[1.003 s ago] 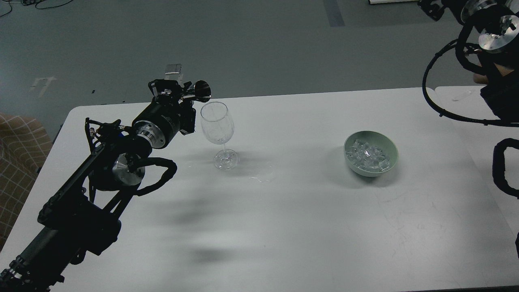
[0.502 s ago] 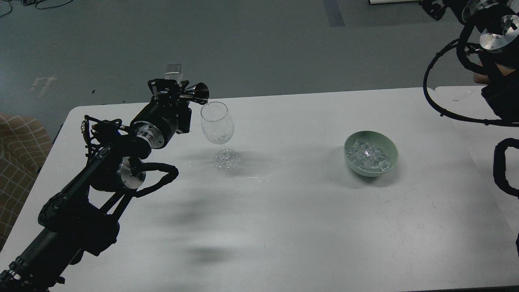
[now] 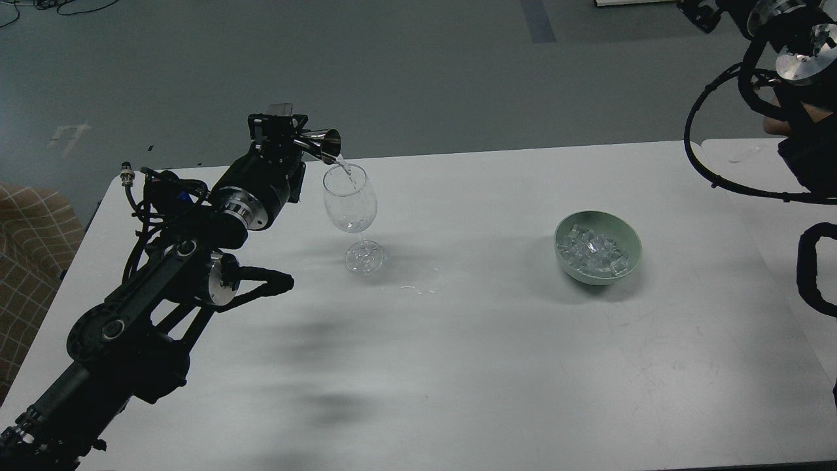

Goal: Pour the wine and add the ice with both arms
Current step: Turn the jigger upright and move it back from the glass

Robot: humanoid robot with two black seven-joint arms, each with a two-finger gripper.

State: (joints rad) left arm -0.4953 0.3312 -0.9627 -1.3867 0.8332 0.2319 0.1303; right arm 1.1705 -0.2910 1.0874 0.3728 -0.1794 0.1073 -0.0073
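My left gripper [image 3: 295,140] is shut on a small silver metal cup [image 3: 323,144], tilted with its mouth over the rim of a clear stemmed wine glass [image 3: 350,204]. A thin clear stream runs from the cup into the glass. The glass stands upright on the white table [image 3: 458,340]. A pale green bowl [image 3: 599,247] to the right holds a heap of clear ice cubes [image 3: 594,252]. My right arm [image 3: 794,85] is raised at the top right; its gripper is out of view.
A small wet patch [image 3: 418,286] lies on the table right of the glass foot. A second white table [image 3: 739,157] adjoins at the right. A tan checked seat [image 3: 29,261] stands off the table's left edge.
My left gripper has tipped the metal cup further over the glass rim, and liquid now streams into the glass. The left arm's elbow shifted. The right arm stays raised.
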